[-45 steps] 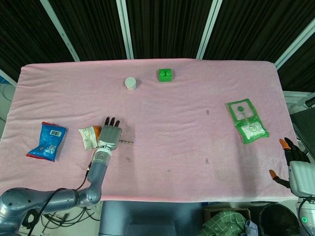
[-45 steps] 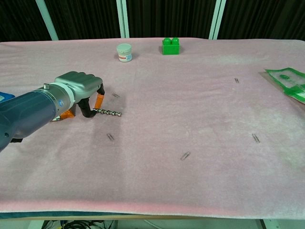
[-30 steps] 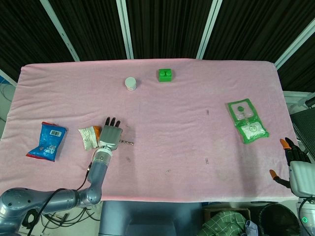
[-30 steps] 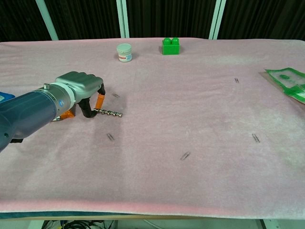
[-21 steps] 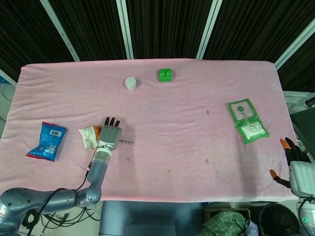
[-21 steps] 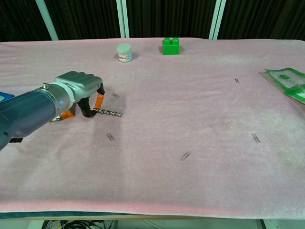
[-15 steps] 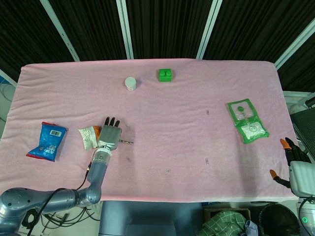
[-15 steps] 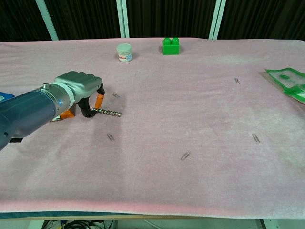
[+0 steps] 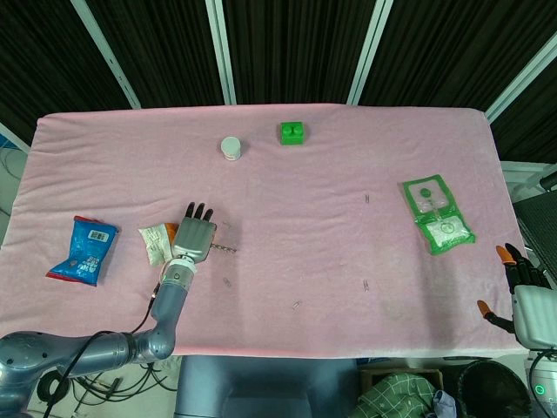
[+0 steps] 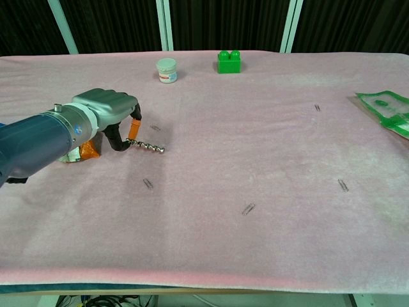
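My left hand [image 9: 196,238] [image 10: 105,109] pinches the shank of a spiral drill bit [image 10: 148,146] [image 9: 224,249] between its thumb and an orange-tipped finger. The bit sticks out to the right, just above the pink cloth [image 10: 255,141]. An orange and white packet [image 9: 157,241] [image 10: 80,152] lies right beside the hand on its left. My right hand [image 9: 522,292] hangs off the table's near right corner, fingers apart and holding nothing; only the head view shows it.
At the back stand a white jar [image 9: 231,147] [image 10: 167,70] and a green brick [image 9: 292,132] [image 10: 229,62]. A green packet [image 9: 437,213] [image 10: 386,110] lies at the right, a blue snack bag [image 9: 84,249] at the left. Paper clips [image 10: 248,208] are scattered on the cloth.
My left hand has risen slightly and shifted toward the back, lifting the drill bit off the cloth. The right hand has not moved.
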Robot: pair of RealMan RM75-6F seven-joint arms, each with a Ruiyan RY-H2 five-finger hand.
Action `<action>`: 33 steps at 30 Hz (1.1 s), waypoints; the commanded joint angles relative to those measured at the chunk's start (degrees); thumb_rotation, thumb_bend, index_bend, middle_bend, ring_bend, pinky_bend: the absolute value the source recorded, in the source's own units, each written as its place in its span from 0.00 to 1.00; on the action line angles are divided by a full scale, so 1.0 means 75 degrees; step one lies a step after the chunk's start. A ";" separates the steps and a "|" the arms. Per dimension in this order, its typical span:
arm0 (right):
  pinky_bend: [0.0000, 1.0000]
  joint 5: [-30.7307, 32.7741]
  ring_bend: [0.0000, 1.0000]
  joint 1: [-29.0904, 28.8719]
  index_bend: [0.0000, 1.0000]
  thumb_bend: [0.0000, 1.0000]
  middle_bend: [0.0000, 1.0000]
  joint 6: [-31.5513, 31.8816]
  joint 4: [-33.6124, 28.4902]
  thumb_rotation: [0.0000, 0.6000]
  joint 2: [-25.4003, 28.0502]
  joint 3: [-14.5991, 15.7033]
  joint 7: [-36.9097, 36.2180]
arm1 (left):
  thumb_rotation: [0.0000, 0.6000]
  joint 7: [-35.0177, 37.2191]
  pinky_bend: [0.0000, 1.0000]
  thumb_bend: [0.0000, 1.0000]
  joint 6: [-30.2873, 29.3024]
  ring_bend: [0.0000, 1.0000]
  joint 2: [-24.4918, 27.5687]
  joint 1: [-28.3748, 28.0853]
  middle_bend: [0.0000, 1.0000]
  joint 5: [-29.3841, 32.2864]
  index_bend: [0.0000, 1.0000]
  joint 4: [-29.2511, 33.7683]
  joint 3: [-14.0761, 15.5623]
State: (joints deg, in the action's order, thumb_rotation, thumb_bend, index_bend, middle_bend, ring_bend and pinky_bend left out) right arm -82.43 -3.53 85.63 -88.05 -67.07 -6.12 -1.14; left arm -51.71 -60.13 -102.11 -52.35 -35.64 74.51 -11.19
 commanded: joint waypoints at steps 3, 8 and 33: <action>0.21 0.0003 0.12 0.0000 0.00 0.14 0.03 -0.0011 -0.0002 1.00 0.0000 0.0005 -0.0002 | 1.00 -0.0218 0.00 0.47 -0.0167 0.00 0.0161 -0.0051 0.14 -0.0258 0.61 0.0043 0.0126; 0.21 -0.0014 0.12 -0.0007 0.00 0.14 0.03 -0.0015 -0.0007 1.00 -0.0008 0.0011 0.0010 | 1.00 -0.0421 0.00 0.47 -0.0356 0.00 0.0282 -0.0075 0.14 -0.0449 0.61 0.0089 0.0206; 0.21 0.0092 0.12 0.0000 0.00 0.14 0.03 -0.0031 0.0079 1.00 -0.0031 -0.0035 -0.0019 | 1.00 -0.1686 0.00 0.47 -0.0144 0.00 -0.0246 -0.0922 0.14 -0.0435 0.61 -0.1455 -0.0125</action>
State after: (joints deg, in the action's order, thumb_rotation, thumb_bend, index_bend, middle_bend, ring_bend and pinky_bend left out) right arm -81.75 -3.54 85.38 -87.47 -67.31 -6.37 -1.27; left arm -63.96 -61.82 -103.15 -58.62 -39.22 64.64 -11.72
